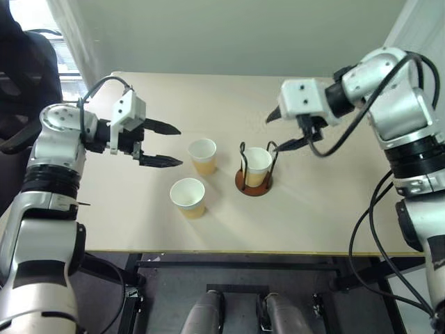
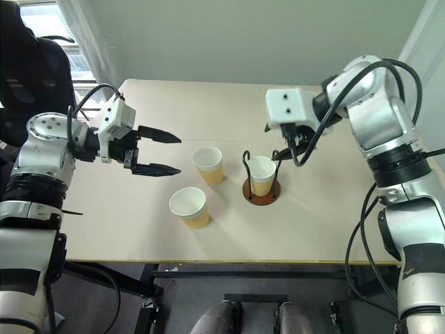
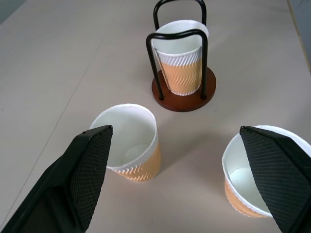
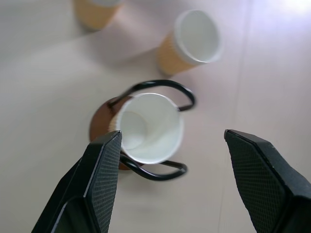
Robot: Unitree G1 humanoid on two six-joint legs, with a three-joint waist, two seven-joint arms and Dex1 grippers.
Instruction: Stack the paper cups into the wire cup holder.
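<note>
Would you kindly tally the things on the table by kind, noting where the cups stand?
Paper cups: 3, one upright inside the holder, two standing loose on the table
Wire cup holder: 1
Total: 4

Office-like room: plain table [image 1: 313, 229], black swivel chair [image 2: 31, 66], window

No legible text or labels

3 paper cups: 1 [image 1: 256, 165] in the sole wire cup holder [image 1: 254, 183], below right fingers; 2 loose [image 1: 202, 155] [image 1: 188, 197], just past left fingertips. 2 grippers.
</note>
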